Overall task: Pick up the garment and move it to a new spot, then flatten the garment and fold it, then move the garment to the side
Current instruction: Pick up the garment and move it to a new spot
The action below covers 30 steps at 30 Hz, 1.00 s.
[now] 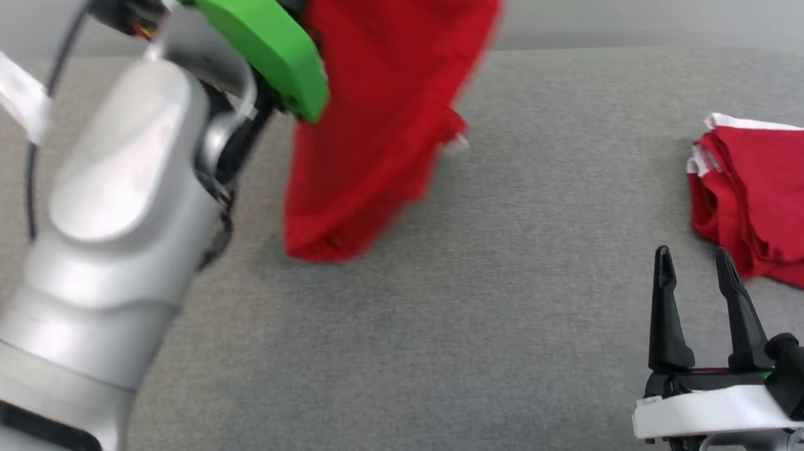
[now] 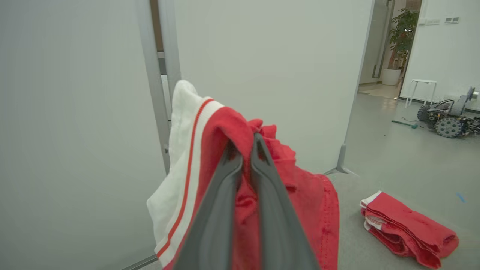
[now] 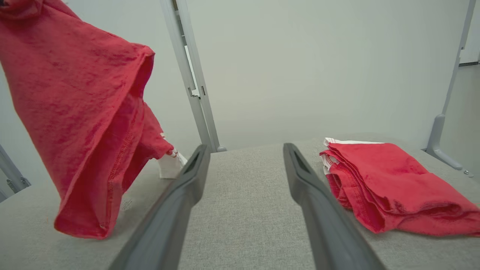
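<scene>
The red garment (image 1: 386, 103) is held aloft at the left, pinched between the closed fingers of the left gripper (image 2: 245, 148). A white striped band is seen beside them in the left wrist view. In the right wrist view its hem is seen low over the grey cushion (image 3: 243, 210); contact cannot be told. The right gripper (image 1: 694, 255) is spread wide and empty, near a folded red cloth (image 1: 775, 207).
</scene>
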{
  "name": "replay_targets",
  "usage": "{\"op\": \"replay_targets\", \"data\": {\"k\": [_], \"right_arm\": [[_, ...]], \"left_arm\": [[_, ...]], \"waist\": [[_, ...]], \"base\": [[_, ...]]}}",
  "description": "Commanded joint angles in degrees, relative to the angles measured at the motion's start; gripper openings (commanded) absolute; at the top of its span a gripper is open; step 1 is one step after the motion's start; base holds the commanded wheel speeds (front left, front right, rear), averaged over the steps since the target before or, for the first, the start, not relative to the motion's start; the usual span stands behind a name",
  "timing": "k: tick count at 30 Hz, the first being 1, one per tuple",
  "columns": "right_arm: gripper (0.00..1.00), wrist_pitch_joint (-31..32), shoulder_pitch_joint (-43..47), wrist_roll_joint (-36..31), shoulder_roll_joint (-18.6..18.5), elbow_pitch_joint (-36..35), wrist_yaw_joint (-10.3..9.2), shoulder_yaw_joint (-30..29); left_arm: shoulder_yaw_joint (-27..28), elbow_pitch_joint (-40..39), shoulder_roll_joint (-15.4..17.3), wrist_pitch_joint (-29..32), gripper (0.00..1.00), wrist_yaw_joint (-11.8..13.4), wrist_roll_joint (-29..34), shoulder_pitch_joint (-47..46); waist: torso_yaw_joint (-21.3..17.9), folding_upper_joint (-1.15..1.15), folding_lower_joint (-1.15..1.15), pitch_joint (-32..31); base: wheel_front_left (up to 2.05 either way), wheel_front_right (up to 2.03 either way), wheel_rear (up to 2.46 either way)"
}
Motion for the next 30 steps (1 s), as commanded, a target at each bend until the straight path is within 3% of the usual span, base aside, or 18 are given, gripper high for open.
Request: {"op": "replay_targets", "data": {"k": [1,6,11,16,21,22,23,24,30], "right_arm": [[1.0,-0.5,0.2,0.6,-0.1,0.4,0.0,0.1],[1.0,-1.6,-1.3,1.9,-0.1,1.5,0.0,1.1],[1.0,-2.3,-1.7,2.4,-0.1,2.8,0.0,0.7],[1.0,-2.7,-1.7,2.3,-0.1,4.0,0.0,0.6],[1.0,-2.9,-1.8,1.5,-0.1,5.0,0.0,1.0],[1.0,-2.9,-1.8,1.3,-0.1,5.1,0.0,1.1],[1.0,-2.9,-1.9,1.1,-0.1,5.3,0.0,1.2],[1.0,-3.0,-2.0,1.1,-0.1,5.4,0.0,1.5],[1.0,-3.0,-1.4,0.3,-0.1,6.1,0.0,2.0]], "left_arm": [[-0.2,-0.9,-0.4,-0.7,0.0,0.1,-0.9,2.5],[-3.0,-1.5,-2.4,-3.4,0.0,2.2,-1.6,10.5],[-3.3,1.7,-1.4,-6.5,0.0,4.6,-1.1,17.8],[-2.0,5.1,0.3,-10.5,0.0,6.8,-1.7,24.6],[-1.4,6.8,-0.5,-13.3,0.0,7.5,-3.1,29.9],[-1.4,6.8,-0.7,-13.8,0.26,7.6,-3.1,30.6],[-1.5,7.0,-0.9,-14.3,0.72,7.8,-2.9,31.4],[-1.5,7.0,-1.1,-14.7,1.0,7.9,-2.8,32.0],[-2.2,3.9,-1.5,-16.1,1.0,8.4,0.4,34.7]], "waist": [[-2.7,-0.01,0.0,0.0],[-4.6,-0.01,0.0,2.5],[-5.2,-0.01,0.0,4.3],[-4.2,-0.01,0.0,5.1],[-1.8,-0.01,0.0,4.8],[-1.4,-0.01,0.0,4.7],[-0.8,-0.01,0.0,4.5],[-0.4,-0.01,0.0,4.3],[1.7,-0.01,0.0,1.9]], "base": [[0.0,0.0,0.0],[0.0,0.0,0.0],[0.0,0.0,0.0],[0.0,0.0,0.0],[0.0,0.0,0.0],[0.0,0.0,0.0],[0.0,0.0,0.0],[0.0,0.0,0.0],[0.0,0.0,0.0]]}}
